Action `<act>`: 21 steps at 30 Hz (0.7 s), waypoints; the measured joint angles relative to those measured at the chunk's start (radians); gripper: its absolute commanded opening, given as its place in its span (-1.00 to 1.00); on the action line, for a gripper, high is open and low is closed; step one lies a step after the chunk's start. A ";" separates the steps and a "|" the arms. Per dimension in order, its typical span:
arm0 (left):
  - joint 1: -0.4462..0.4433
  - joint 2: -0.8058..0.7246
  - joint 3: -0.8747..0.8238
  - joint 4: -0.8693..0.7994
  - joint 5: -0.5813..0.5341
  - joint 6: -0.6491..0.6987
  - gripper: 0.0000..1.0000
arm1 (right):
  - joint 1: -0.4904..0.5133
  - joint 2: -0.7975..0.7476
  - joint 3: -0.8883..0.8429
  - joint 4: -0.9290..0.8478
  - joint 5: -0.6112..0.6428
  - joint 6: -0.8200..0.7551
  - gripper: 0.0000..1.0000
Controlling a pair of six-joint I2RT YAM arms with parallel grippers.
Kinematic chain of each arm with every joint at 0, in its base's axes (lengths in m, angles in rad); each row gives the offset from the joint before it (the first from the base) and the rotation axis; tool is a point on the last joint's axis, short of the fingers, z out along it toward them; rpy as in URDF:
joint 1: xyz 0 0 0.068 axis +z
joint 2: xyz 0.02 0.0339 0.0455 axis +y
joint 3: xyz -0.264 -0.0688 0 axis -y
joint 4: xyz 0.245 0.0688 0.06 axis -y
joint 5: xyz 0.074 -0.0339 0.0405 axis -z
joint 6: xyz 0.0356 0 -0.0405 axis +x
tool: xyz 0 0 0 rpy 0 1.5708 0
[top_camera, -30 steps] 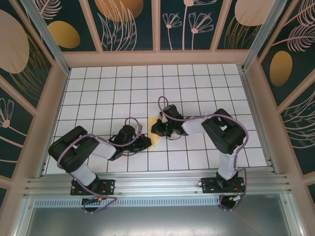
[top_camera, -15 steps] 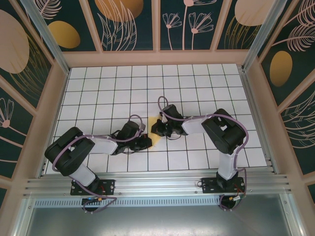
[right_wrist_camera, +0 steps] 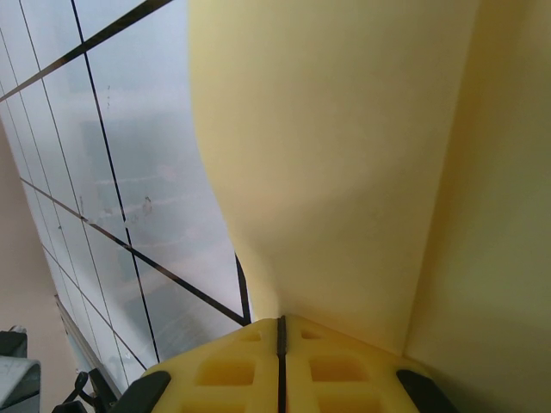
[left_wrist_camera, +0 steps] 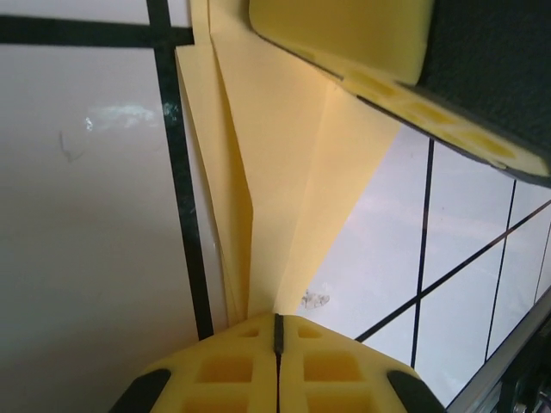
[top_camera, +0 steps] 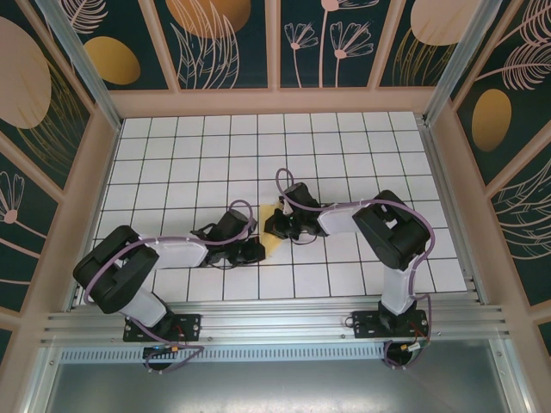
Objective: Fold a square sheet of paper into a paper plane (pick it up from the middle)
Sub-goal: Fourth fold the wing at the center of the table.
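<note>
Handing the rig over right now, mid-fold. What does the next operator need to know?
Left hand: shut, pinching the tapering end of the yellow paper.
Right hand: shut, pinching the same paper from the other side.
Paper: mid-table, held between the two hands over the tiled table.
Done: picked up; several folded layers and creases show.
Left: whether the plane is finished cannot be told; probably last folds, then release.
</note>
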 measured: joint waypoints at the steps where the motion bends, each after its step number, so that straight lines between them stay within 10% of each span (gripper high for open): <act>1: -0.002 -0.008 -0.006 -0.003 0.002 0.000 -0.85 | 0.000 0.000 0.000 0.000 0.000 0.000 -0.79; 9: -0.019 -0.096 -0.050 -0.099 0.066 0.001 -0.83 | 0.000 0.000 0.001 0.000 0.001 0.000 -0.79; 21: 0.030 -0.232 0.047 -0.117 -0.117 -0.022 -0.89 | 0.000 0.000 0.002 -0.001 0.001 -0.001 -0.79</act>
